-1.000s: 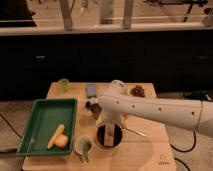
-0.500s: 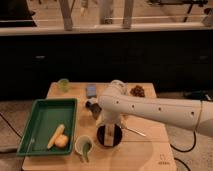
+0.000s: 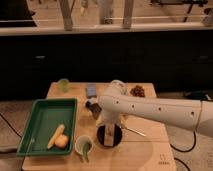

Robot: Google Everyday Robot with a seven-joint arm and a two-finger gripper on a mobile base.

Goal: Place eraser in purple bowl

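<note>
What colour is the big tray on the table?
Green tray, camera view; the claw hangs over the purple bowl.

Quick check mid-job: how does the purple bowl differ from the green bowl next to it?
The purple bowl is nearly black; the green bowl is pale. The purple bowl sits under the hand and the eraser; the green bowl, nearer the tray, stands uncovered. Both are small and round.
</note>
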